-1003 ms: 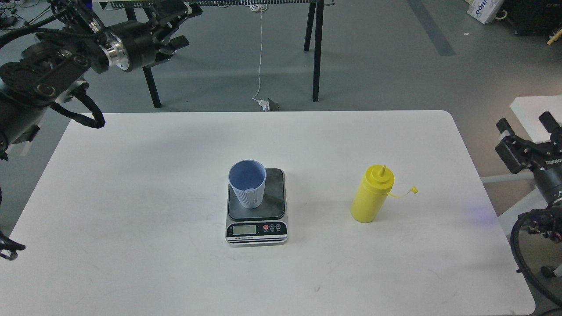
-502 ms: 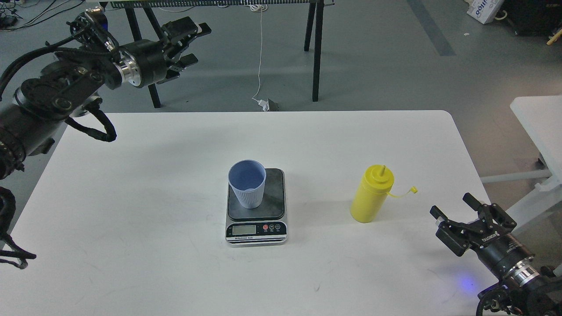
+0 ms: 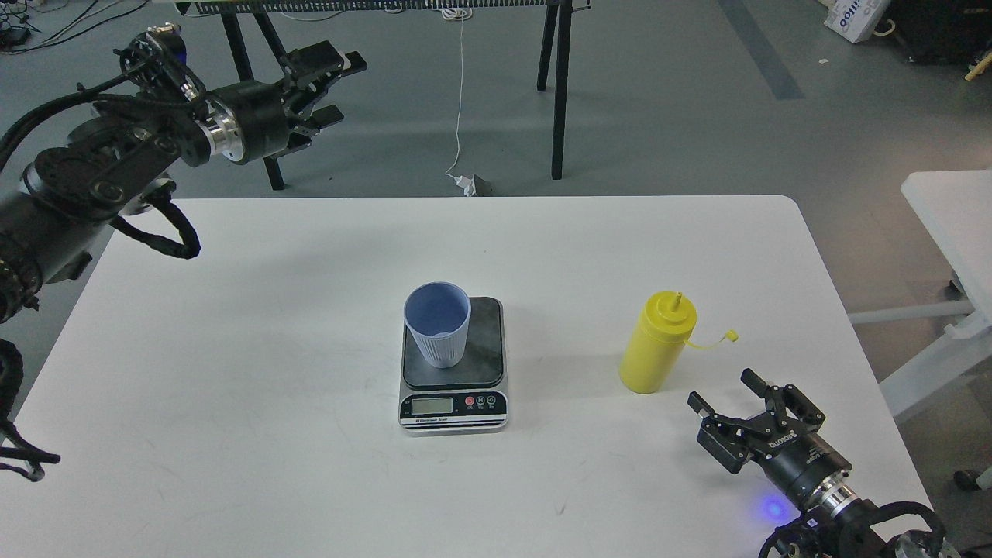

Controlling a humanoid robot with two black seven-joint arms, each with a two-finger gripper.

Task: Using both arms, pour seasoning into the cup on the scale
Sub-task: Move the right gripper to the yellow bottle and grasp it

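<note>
The light-blue cup (image 3: 438, 322) stands upright on the dark platform of the scale (image 3: 453, 368) at the middle of the white table (image 3: 232, 372). The yellow seasoning bottle (image 3: 656, 343) stands upright to the right, its nozzle bare and its tethered cap (image 3: 728, 336) hanging off to the right. My right gripper (image 3: 725, 391) is open and empty, low over the table just to the front right of the bottle, apart from it. My left gripper (image 3: 341, 85) is open and empty, high at the back left, beyond the table's far edge.
A black-legged trestle frame (image 3: 554, 85) stands on the grey floor behind the table, with a white cable (image 3: 459, 101) hanging to a plug. A second white table (image 3: 949, 217) is at the right edge. A cardboard box (image 3: 852, 15) is at the far right.
My right gripper has come in from the right edge, down and left across the table toward the bottle. My left arm has lowered its gripper slightly at the back left. Cup, scale and bottle are unmoved.
</note>
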